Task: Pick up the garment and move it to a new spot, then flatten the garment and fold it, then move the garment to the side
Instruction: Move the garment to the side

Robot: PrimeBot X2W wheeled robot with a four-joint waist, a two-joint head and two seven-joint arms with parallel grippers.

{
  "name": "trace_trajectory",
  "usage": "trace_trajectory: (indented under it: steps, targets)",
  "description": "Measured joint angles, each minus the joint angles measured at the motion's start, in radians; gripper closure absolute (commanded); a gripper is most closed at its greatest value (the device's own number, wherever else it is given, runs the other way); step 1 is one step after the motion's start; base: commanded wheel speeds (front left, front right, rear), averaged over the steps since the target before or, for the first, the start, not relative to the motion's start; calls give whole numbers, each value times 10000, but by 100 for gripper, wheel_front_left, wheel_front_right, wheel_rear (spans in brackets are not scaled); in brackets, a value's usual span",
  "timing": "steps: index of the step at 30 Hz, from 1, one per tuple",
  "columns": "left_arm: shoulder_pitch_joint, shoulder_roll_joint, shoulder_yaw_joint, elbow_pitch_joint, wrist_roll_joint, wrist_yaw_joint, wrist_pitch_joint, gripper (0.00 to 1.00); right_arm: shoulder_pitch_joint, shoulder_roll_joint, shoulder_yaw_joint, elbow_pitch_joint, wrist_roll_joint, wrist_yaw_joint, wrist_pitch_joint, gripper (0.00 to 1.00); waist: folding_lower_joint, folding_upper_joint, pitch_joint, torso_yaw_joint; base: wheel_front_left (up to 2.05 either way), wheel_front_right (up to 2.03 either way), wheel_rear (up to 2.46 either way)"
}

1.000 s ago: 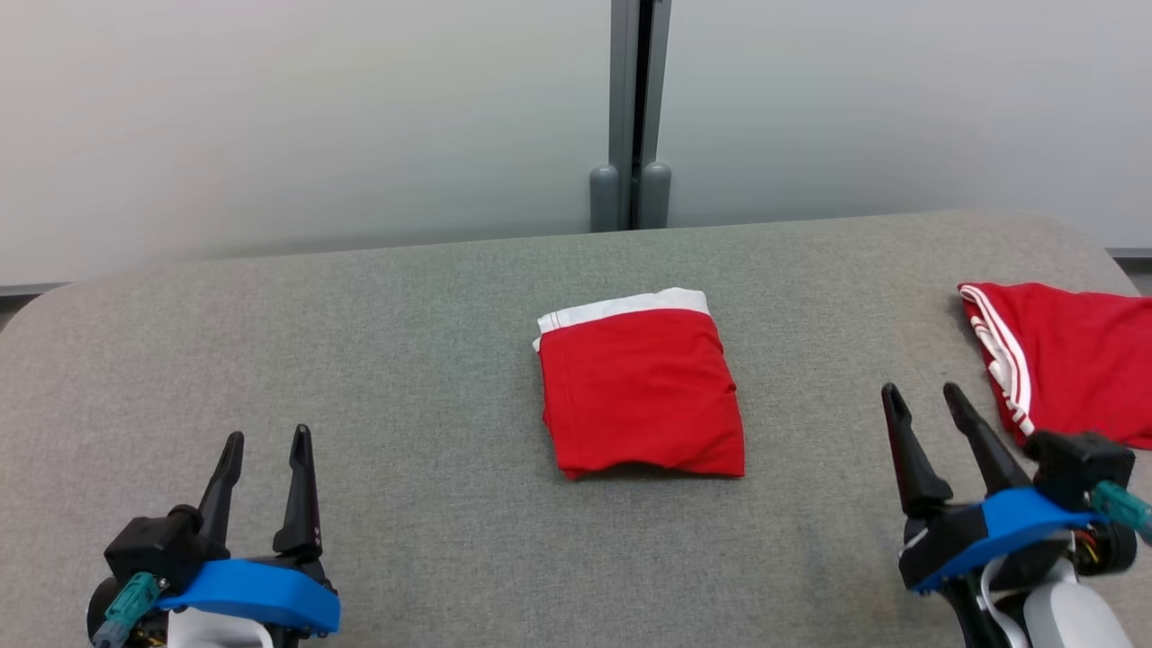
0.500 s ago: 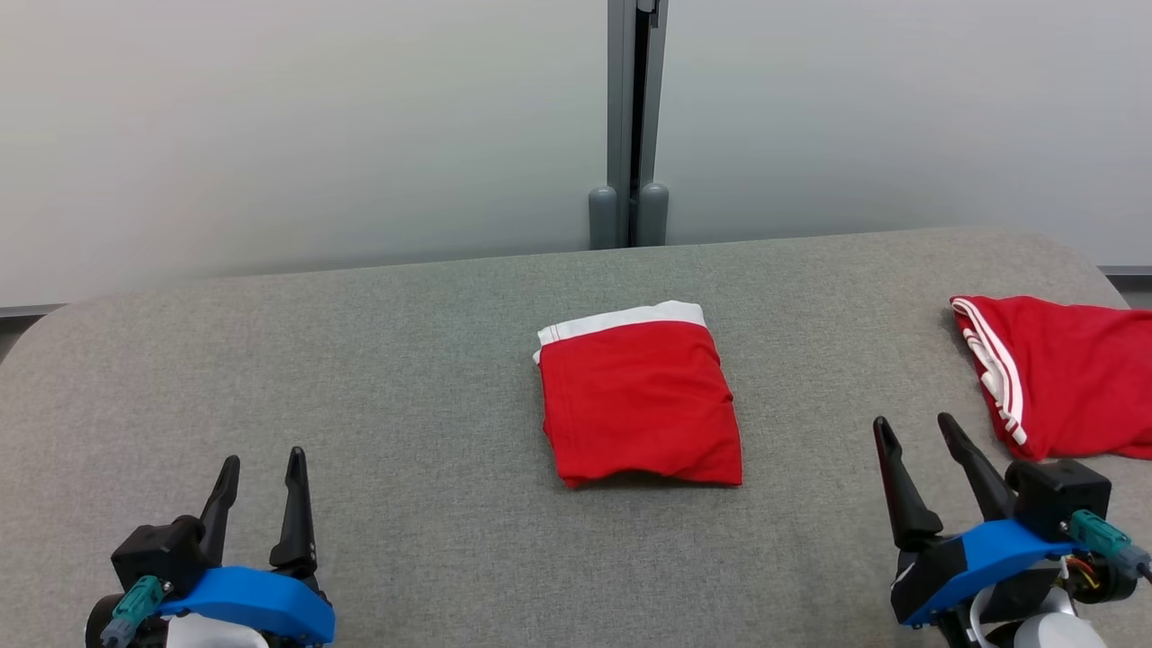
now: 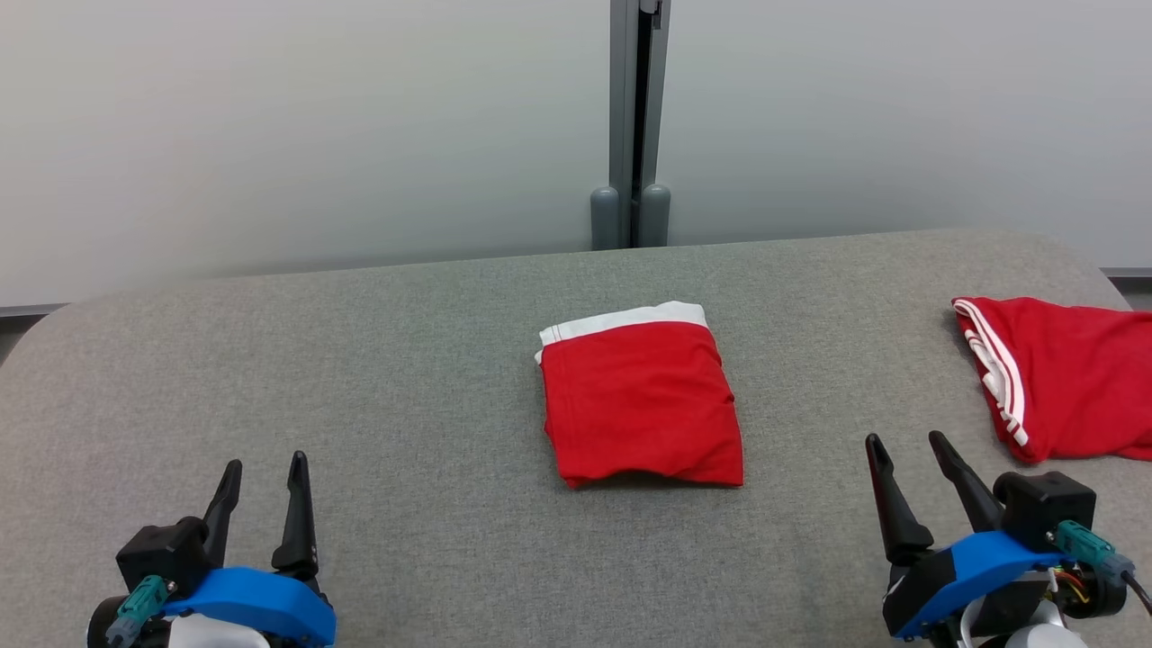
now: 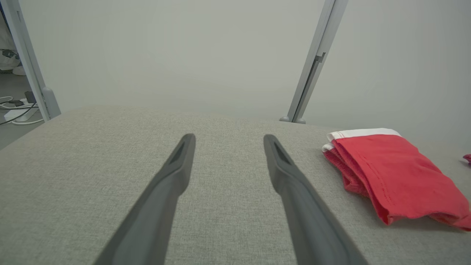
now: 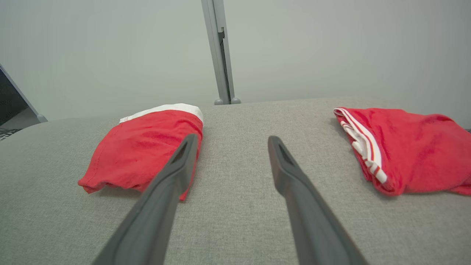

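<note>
A grey fabric-covered surface (image 3: 360, 360) with rounded corners stands against pale partition panels (image 3: 270, 117) joined by a grey post (image 3: 633, 117). The folded red garment (image 3: 641, 405), white waistband toward the panels, lies at the surface's middle. A second red garment (image 3: 1062, 378) with white stripes lies at its right edge. The left gripper (image 3: 265, 461) and right gripper (image 3: 904, 439) hover near the front, fingers spread, holding nothing. Cables (image 4: 14, 106) lie on the floor at the left.

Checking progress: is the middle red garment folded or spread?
Folded: the middle garment is a compact rectangle, layers stacked at its edge.
</note>
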Motion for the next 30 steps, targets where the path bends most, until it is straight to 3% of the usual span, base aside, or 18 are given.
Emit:
trace_trajectory:
  steps: [11, 19, 23, 30]
  targets:
    - [-5, -36, -81, -109, 2, -2, 0, 0, -244, 56, 234, 8, 63, 0, 476, 0, 0, 0, 137, 112, 0, 0, 0]
    - [-437, -144, -226, -462, 121, -19, -2, 0, -2310, 130, 52, 353, 263, 0, 2936, 0, 0, 0, 587, 345, 0, 0, 0]
    - [-718, -257, -399, -744, 232, -21, 0, 0, -3594, 144, -113, 1099, 508, -2, 4265, 0, 0, 0, 1025, 565, 0, 0, 0]
    - [-1359, -477, -656, -1011, 341, -153, 0, 0, -5180, 184, -418, 2991, 454, 0, 5244, 0, 1, 0, 1826, 1178, 0, 0, 0]
